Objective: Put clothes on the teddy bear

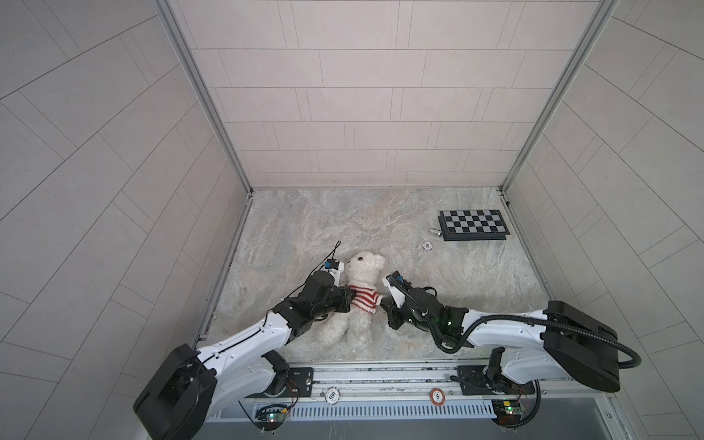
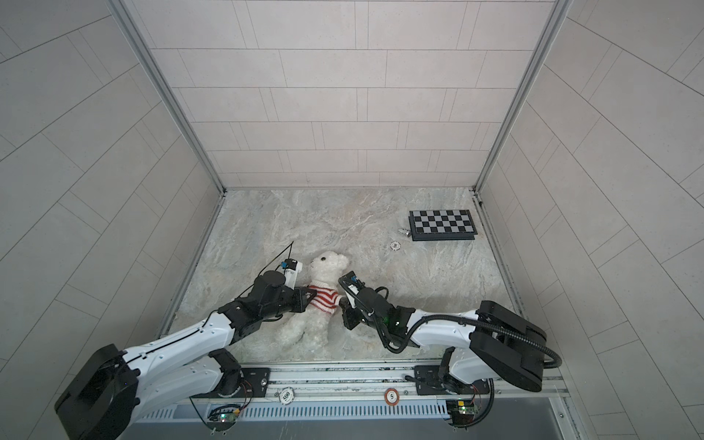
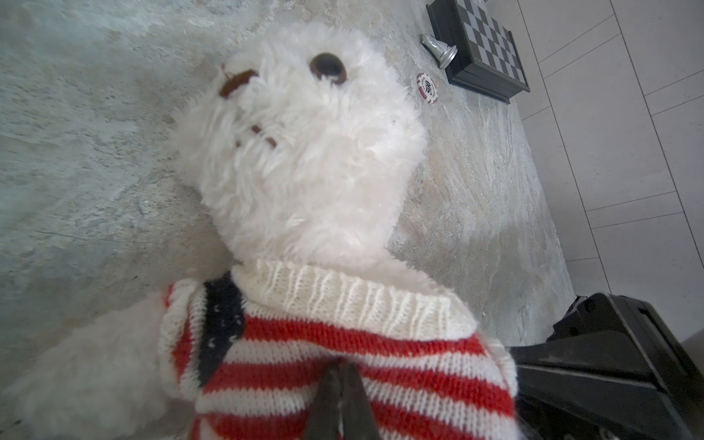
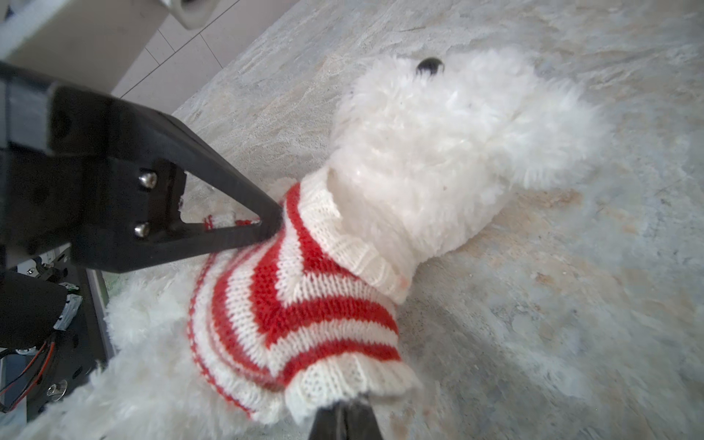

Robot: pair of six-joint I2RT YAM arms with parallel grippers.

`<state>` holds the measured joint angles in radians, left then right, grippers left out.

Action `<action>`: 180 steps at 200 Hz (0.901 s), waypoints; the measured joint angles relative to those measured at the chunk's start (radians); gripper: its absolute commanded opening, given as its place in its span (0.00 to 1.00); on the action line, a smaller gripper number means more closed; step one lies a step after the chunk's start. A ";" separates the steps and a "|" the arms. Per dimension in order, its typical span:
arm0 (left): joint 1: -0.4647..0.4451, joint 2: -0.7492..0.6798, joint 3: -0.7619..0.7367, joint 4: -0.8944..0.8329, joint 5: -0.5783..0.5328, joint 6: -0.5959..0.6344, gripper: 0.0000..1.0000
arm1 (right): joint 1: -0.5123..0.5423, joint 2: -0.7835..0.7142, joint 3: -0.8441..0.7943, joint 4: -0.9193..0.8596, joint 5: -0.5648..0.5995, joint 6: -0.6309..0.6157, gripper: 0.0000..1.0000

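The teddy bear (image 1: 365,266) (image 2: 327,266) lies on its back on the marble table, head toward the far wall. A red-and-white striped sweater (image 1: 362,300) (image 2: 324,300) covers its chest. In the left wrist view the bear's face (image 3: 304,152) fills the frame above the sweater (image 3: 381,343). My left gripper (image 3: 344,366) (image 1: 352,298) is shut, pinching the sweater's knit at the chest, and it shows in the right wrist view too (image 4: 272,221). My right gripper (image 4: 344,404) (image 1: 383,303) is shut on the sweater's white sleeve cuff (image 4: 343,381) at the bear's other side.
A folded chessboard box (image 1: 472,224) (image 3: 484,49) lies at the far right, a silver chess piece (image 1: 434,231) beside it. A poker chip (image 1: 427,246) (image 3: 427,88) lies between them and the bear. Two chips (image 1: 332,395) sit on the front rail. Walls enclose three sides.
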<state>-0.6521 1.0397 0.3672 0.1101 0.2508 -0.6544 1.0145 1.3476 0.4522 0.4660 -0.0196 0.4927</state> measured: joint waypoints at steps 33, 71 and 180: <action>0.000 0.020 -0.003 0.018 0.003 0.001 0.00 | -0.001 0.029 0.034 0.003 0.000 -0.018 0.03; 0.000 0.045 -0.013 0.043 0.004 0.008 0.00 | -0.001 0.061 0.068 0.014 -0.024 -0.027 0.18; 0.006 0.060 -0.026 0.074 0.027 0.027 0.00 | -0.006 0.138 0.101 0.113 -0.100 -0.009 0.40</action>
<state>-0.6460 1.1000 0.3416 0.1841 0.2775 -0.6277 1.0088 1.4857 0.5529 0.5785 -0.1196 0.4839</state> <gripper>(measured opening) 0.059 0.379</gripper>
